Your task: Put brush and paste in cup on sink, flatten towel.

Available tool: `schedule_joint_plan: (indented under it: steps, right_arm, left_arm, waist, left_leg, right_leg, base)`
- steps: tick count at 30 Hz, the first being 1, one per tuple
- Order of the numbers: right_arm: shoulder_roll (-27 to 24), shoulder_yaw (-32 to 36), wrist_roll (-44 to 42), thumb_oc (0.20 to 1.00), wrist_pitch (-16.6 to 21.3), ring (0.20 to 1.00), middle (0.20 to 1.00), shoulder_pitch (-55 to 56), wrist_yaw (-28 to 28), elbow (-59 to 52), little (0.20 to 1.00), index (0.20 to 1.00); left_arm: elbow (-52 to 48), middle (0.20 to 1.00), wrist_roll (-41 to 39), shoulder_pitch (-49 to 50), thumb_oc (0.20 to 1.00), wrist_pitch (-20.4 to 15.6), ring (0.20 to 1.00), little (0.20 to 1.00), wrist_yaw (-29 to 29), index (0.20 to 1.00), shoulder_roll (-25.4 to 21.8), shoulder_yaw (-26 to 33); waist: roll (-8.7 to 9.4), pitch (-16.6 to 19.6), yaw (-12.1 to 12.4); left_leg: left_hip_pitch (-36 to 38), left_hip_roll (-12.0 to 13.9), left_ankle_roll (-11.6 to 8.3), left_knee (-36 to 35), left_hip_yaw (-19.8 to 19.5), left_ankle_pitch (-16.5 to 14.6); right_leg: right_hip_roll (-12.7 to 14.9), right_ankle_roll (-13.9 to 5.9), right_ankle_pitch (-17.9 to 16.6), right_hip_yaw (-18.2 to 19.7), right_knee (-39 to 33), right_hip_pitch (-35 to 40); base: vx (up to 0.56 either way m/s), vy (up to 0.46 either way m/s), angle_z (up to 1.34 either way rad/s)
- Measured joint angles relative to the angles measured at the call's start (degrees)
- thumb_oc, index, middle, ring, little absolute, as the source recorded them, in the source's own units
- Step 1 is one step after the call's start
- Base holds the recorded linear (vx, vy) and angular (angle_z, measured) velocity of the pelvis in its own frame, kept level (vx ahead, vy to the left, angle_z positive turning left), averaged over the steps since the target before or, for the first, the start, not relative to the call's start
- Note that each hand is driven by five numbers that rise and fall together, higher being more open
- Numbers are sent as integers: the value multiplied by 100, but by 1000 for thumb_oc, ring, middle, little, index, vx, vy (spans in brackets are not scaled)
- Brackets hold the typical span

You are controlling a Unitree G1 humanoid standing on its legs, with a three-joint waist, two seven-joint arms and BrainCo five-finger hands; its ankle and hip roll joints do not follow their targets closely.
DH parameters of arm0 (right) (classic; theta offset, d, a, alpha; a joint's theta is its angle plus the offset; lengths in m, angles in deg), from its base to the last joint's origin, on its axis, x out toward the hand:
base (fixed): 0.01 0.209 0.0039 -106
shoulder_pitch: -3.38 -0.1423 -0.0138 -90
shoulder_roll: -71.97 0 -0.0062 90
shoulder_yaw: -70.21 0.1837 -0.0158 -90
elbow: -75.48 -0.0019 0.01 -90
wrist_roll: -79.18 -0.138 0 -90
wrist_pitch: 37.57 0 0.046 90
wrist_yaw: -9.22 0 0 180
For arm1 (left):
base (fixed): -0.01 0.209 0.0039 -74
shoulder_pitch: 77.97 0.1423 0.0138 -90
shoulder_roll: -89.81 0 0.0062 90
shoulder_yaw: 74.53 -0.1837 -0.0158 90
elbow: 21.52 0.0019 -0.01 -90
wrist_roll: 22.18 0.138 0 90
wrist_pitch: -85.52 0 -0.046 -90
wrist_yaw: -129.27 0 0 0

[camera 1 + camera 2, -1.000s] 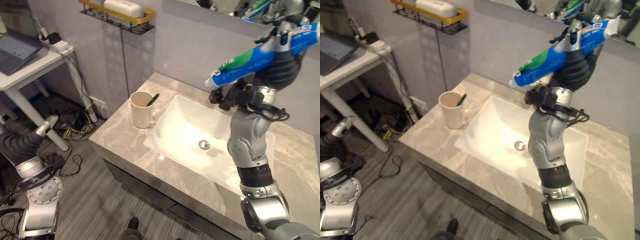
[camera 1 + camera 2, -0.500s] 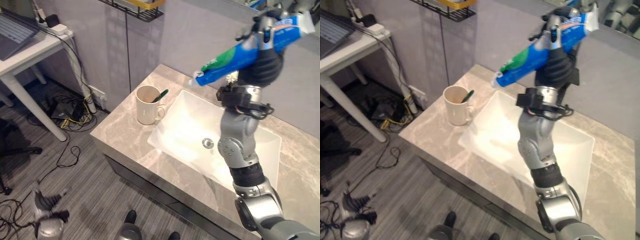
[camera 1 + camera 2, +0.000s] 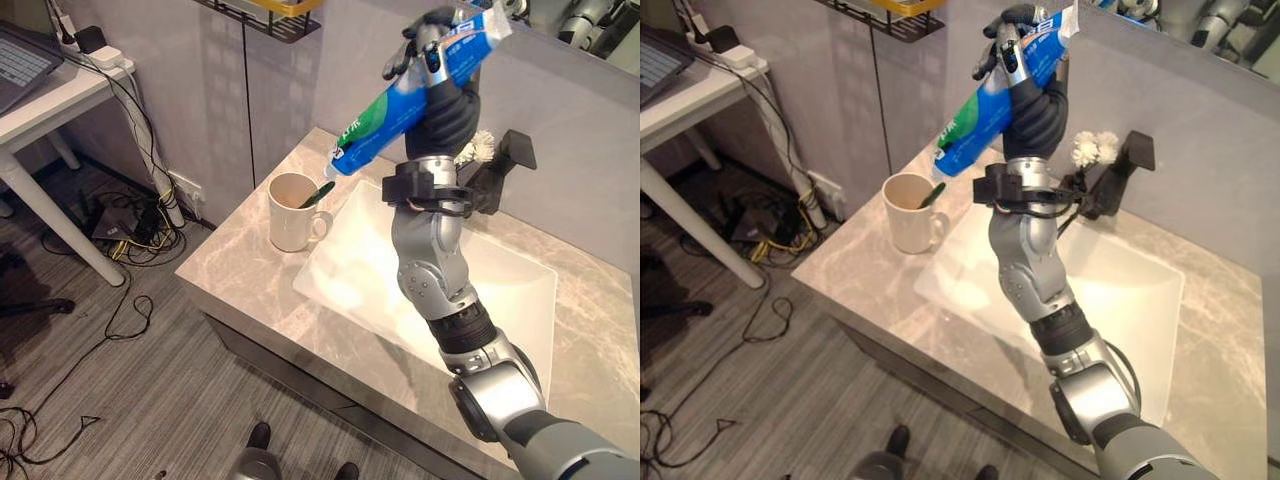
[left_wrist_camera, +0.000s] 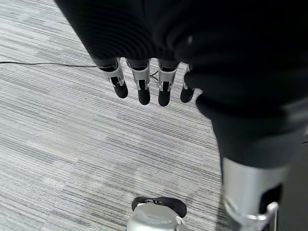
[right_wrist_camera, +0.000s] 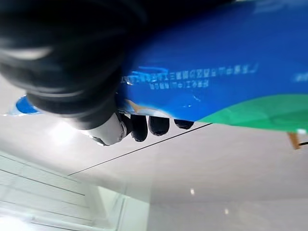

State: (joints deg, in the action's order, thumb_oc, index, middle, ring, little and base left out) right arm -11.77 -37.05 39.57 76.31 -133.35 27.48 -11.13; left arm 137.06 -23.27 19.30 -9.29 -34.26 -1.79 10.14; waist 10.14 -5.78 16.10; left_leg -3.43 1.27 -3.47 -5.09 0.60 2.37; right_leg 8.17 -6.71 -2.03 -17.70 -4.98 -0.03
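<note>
1. Marble-veined table [image 3: 240, 270] carries a white rectangular sink [image 3: 520, 300]; a cream ceramic cup [image 3: 291, 212] stands at its left edge, the green brush [image 3: 320, 193] already leaning inside.
2. My right hand [image 3: 440, 95], clenched round the glossy blue-green paste [image 3: 400, 100], has swung left; its cap now hangs just above the cup, ready for lowering.
3. My left hand [image 4: 144, 86] dangles relaxed over grey floor [image 4: 48, 144].

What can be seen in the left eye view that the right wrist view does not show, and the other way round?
The left eye view shows the cream cup with the green toothbrush inside, the white sink and the black tap. The right wrist view shows the dark tips of the fingers curled under the tube, seen from very close. Both show the right hand holding the blue and green toothpaste tube.
</note>
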Motion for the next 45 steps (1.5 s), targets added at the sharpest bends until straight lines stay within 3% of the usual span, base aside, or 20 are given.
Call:
schedule_joint_plan:
  steps: [11,30,40,45]
  right_arm:
    - [-45,-382,227,200,-288,200,200,-4,-98,880,200,200]
    - [-16,-439,904,200,-395,200,200,-205,-54,908,200,200]
    - [-12,-470,1768,200,-643,200,200,-444,202,1616,200,200]
    - [-36,-472,1992,200,-685,200,200,-476,294,1806,200,200]
  left_arm:
    - [-6,1000,-15,-46,1000,-14,1000,1000,18,1000,-6,-11]
    - [-1,1000,118,-42,1000,-11,1000,1000,-4,1000,0,-241]
    - [1,1000,155,-61,1000,-45,1000,1000,0,1000,-18,-294]
    - [-6,1000,156,-176,1000,-56,1000,1000,8,1000,-24,-440]
  waist:
    - [-151,310,69]
    - [7,453,220]
    - [153,327,335]
    - [113,133,349]
  left_leg:
    - [-173,-42,29,105,-157,-35]
    - [-271,-130,36,119,-309,-39]
    - [-376,-165,59,141,-342,-37]
    - [-489,-197,71,253,-423,-48]
  right_leg:
    - [59,-23,18,-167,0,-2]
    - [101,-72,41,-326,0,-3]
    - [143,-102,53,-360,0,-109]
    - [177,-113,45,-452,0,-129]
  base:
    - [2,9,7]
    - [-5,1,3]
    - [-12,2,3]
    - [-13,6,9]
